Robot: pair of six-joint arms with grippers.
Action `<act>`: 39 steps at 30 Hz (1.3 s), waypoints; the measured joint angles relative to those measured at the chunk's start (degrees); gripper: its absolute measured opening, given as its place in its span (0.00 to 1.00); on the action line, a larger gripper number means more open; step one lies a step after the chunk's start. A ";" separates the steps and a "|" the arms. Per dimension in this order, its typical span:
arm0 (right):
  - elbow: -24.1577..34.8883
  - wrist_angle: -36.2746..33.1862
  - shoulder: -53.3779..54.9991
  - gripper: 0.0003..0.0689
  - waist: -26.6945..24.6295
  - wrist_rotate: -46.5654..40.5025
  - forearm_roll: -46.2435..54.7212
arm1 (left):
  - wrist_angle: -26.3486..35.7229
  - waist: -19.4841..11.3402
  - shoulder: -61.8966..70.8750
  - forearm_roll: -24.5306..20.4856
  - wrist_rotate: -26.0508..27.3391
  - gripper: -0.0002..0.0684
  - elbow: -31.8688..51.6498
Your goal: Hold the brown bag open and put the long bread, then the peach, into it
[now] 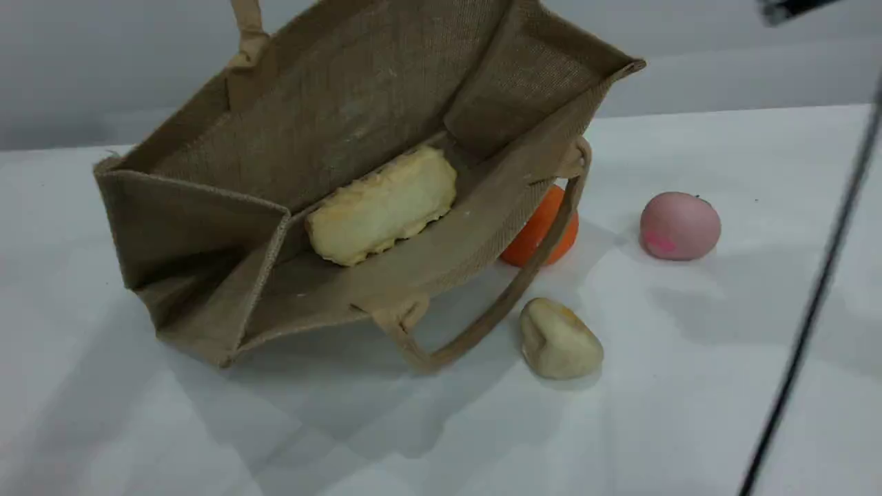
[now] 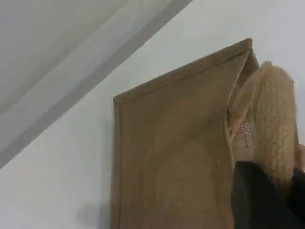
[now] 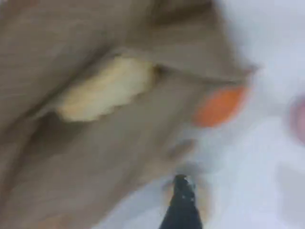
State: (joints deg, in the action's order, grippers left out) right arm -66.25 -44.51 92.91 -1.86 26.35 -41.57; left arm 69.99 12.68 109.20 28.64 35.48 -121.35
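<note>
The brown bag (image 1: 358,103) lies tilted with its mouth wide open toward the camera. Its upper handle (image 1: 247,27) runs up out of the scene view. In the left wrist view my left gripper (image 2: 267,198) is shut on that handle (image 2: 274,119), above the bag's outer side (image 2: 171,157). The long bread (image 1: 382,205) lies inside the bag on its lower wall. The peach (image 1: 680,226) rests on the table to the right of the bag, untouched. The blurred right wrist view shows my right gripper (image 3: 183,193) with nothing in it, above the table near the bag's lower edge, the bread (image 3: 105,90) beyond it.
An orange ball (image 1: 541,231) sits against the bag behind its lower loop handle (image 1: 496,310). A small pale beige lump (image 1: 559,339) lies in front of that handle. A dark cable (image 1: 813,296) crosses the right edge of the scene view over the white table (image 1: 689,413).
</note>
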 joint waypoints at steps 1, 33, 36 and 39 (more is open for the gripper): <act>-0.05 0.37 0.28 0.76 -1.09 -1.02 2.14 | 0.00 0.00 0.00 0.00 0.00 0.15 0.00; -7.04 10.83 23.88 0.76 3.08 -0.70 14.61 | -0.05 0.00 0.00 0.07 -0.18 0.15 0.00; -8.40 10.99 26.02 0.76 3.08 -0.70 14.66 | -0.05 0.00 0.00 0.07 -0.25 0.15 0.00; -9.94 11.04 28.20 0.76 3.08 -0.70 14.55 | -0.05 0.00 0.00 0.07 -0.25 0.15 0.00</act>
State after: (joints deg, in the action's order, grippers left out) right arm -76.19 -33.47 121.11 1.22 25.64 -27.02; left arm 69.94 12.68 109.20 28.71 35.23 -121.35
